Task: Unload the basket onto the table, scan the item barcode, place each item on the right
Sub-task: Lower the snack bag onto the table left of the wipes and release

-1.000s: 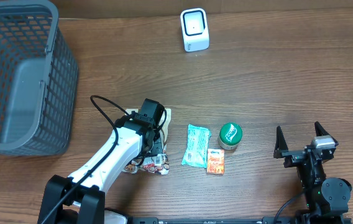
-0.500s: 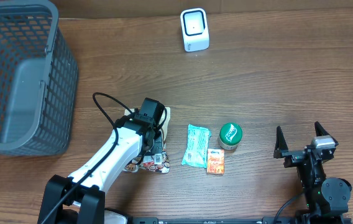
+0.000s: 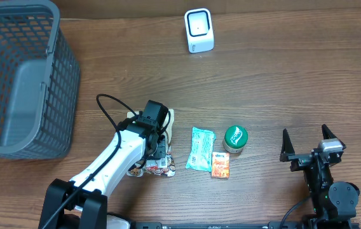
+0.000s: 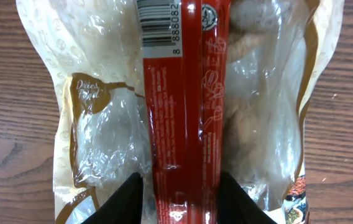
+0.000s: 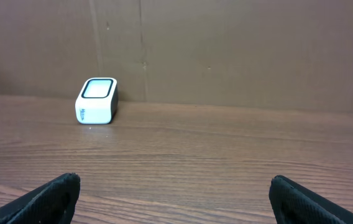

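Observation:
A clear snack bag [image 4: 102, 124] with a red centre band and a barcode [image 4: 158, 25] lies flat on the wooden table. In the overhead view its end [image 3: 157, 166] shows from under my left gripper [image 3: 158, 150]. That gripper [image 4: 179, 186] is pressed down over the bag, partly open. Its black fingertips [image 4: 127, 199] stand on either side of the red band, a sliver of clear plastic between them and it. The white scanner [image 3: 199, 30] stands at the far edge, also in the right wrist view [image 5: 96, 101]. My right gripper [image 3: 307, 141] rests wide open and empty [image 5: 175, 193] at the front right.
A grey mesh basket [image 3: 15, 76] fills the far left. To the right of the bag lie a teal packet [image 3: 200, 148], a small orange box [image 3: 220, 164] and a green-lidded jar [image 3: 235, 138].
The left arm and its cable have shifted very slightly to the right over the bag. The bag has shifted very slightly too; the right arm has not moved.

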